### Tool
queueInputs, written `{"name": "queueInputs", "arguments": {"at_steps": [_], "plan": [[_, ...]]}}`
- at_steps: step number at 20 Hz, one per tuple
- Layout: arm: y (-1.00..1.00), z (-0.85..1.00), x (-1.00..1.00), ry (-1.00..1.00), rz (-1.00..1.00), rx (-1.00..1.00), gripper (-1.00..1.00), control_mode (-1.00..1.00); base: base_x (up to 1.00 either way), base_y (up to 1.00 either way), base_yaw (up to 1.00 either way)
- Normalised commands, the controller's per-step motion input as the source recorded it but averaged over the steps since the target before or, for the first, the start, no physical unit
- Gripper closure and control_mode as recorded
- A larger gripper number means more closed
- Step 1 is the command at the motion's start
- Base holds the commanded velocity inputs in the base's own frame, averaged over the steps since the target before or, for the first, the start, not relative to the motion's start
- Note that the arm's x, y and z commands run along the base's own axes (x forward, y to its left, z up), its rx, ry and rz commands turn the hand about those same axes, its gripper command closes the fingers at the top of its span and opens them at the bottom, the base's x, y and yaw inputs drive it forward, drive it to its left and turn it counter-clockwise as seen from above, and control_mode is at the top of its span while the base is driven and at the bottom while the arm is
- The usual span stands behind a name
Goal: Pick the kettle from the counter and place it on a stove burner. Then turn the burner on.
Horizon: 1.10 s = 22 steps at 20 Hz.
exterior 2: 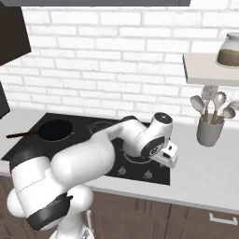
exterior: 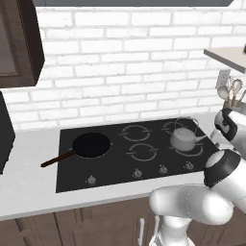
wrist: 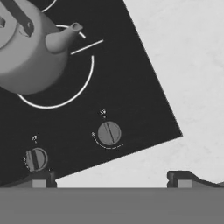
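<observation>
the kettle (exterior: 183, 138) sits on the black cooktop (exterior: 115, 166), resting on a burner (wrist: 85, 81) at the right side of the glass, its spout pointing right toward the counter (exterior: 29, 192). in the hand view the kettle (wrist: 26, 52) fills the upper left, its body covering much of the ring while the ring's lower arc shows clear beside it. the gripper (wrist: 111, 179) hangs over the front right corner of the cooktop with its jaws spread wide and nothing between them; one fingertip (wrist: 37, 178) lies over the glass edge, the other over pale counter. just ahead of it is a round knob (wrist: 109, 133), with a second knob (wrist: 36, 159) to its left. in the left base view a row of knobs runs along the front of the glass, and a dark pan (exterior: 91, 144) with a long handle sits on the left side. a grey holder (exterior 2: 209, 130) with spoons stands on the counter right of the cooktop, below a shelf (exterior 2: 210, 70) carrying a jar (exterior 2: 229, 50). a white brick wall (exterior: 125, 62) backs the counter.
</observation>
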Motion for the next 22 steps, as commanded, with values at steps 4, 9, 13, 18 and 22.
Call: {"name": "queueInputs", "arguments": {"at_steps": [4,9,13,18,22], "plan": [[0.0,-0.49,0.0,0.02,0.02,-0.04,-1.0,-1.0,0.0,0.0,0.0],[0.0,-0.34,0.0,0.0,0.05,0.0,-1.0,-1.0,0.0,0.0,0.0],[0.0,-0.32,0.02,0.0,0.09,0.0,-1.0,-1.0,0.0,0.0,0.0],[0.13,-0.13,0.12,0.05,0.09,-0.02,-1.0,-1.0,0.0,0.0,0.0],[0.21,0.0,0.18,0.04,0.04,-0.05,-1.0,-1.0,0.0,0.0,0.0]]}}
